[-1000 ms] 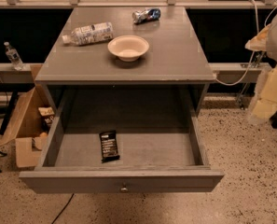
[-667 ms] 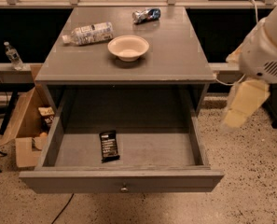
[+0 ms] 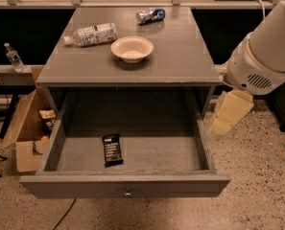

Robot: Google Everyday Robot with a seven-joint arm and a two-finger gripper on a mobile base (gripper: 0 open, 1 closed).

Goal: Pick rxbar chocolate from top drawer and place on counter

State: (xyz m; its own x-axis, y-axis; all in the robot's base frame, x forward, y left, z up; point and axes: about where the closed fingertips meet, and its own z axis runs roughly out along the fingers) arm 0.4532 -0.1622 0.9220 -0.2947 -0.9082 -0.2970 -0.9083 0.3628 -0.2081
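The grey desk is seen at ctr of view, w/ three items carried on its top. Below it, toward 6 o'clock, the top drawer is found pulled out, so its inside is exposed from above. The white robot arm is seen at approx. 3 o'clock of the desk, beyond its right edge. A cardboard box is set on the floor at 9 o'clock of the drawer.

The end effector hangs under the arm housing, at 3 o'clock of the drawer and outside its right wall, well apart from the bar. It is spread wide; nothing is seen held in it.

On the desk, a plastic bottle is laid on its side at approx. 10 o'clock, a cream bowl is placed near ctr, and a crushed can is left at 12 o'clock near the back edge.

The rxbar chocolate is lying flat on the drawer floor, left of ctr, at approx. 7 o'clock of the bowl. The knob is centred on the drawer front.

Progress: early. The drawer is open and access is given, but no grasp has been made. Left to do, as judged: the end effector is to be brought over the drawer, lowered onto the bar, closed on it, lifted out, and the bar set down on a bare patch of the desk.
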